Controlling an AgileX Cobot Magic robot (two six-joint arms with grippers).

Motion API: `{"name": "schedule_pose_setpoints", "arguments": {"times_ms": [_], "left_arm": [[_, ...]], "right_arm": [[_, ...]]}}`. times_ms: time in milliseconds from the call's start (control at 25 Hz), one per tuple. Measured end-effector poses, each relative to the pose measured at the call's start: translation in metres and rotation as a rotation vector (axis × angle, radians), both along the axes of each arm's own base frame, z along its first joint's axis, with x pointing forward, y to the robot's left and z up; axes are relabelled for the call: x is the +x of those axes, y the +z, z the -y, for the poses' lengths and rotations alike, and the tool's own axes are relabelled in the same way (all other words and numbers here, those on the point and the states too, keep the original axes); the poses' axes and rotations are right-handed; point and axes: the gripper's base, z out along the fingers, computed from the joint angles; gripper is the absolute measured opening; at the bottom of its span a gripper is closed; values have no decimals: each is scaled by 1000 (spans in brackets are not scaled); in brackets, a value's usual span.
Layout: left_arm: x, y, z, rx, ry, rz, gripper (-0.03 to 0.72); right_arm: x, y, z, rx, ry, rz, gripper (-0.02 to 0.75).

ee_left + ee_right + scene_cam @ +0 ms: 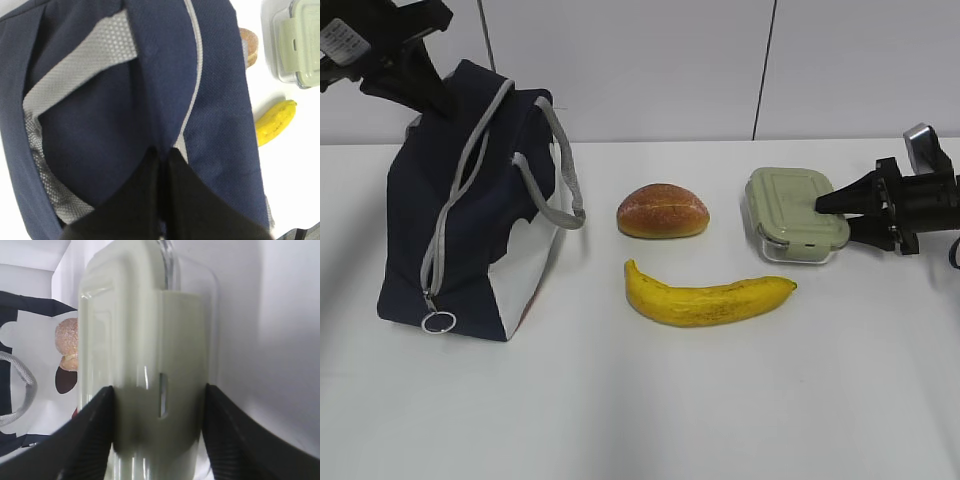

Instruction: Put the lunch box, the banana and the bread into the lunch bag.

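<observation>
The navy lunch bag [470,230] stands at the left with its zipper open. My left gripper [432,98] is shut on the top edge of the lunch bag [100,125], with navy fabric pinched between the closed fingers of the left gripper [162,152]. The bread [662,211] lies mid-table, and the banana [710,298] lies in front of it. The green-lidded lunch box [795,213] rests on the table at the right. My right gripper [835,222] straddles its near end. In the right wrist view both fingers of the right gripper [159,390] press the sides of the lunch box [145,340].
A grey strap handle [565,180] droops off the bag toward the bread. The metal ring pull [438,321] hangs at the bag's lower front. The white table [720,400] ends at a white panelled wall [650,60] behind.
</observation>
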Motion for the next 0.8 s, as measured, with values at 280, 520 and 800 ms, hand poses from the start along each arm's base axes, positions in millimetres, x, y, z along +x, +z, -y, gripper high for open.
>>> {"name": "schedule_pose_setpoints", "arguments": {"times_ms": [280, 520, 800], "left_arm": [[0, 0, 0, 0, 0, 0, 1], [0, 0, 0, 0, 0, 0, 1], [0, 0, 0, 0, 0, 0, 1]], "right_arm": [[0, 0, 0, 3, -3, 1, 391], [1, 1, 0, 3, -4, 5, 390], [12, 8, 3, -39, -24, 1, 389]]}}
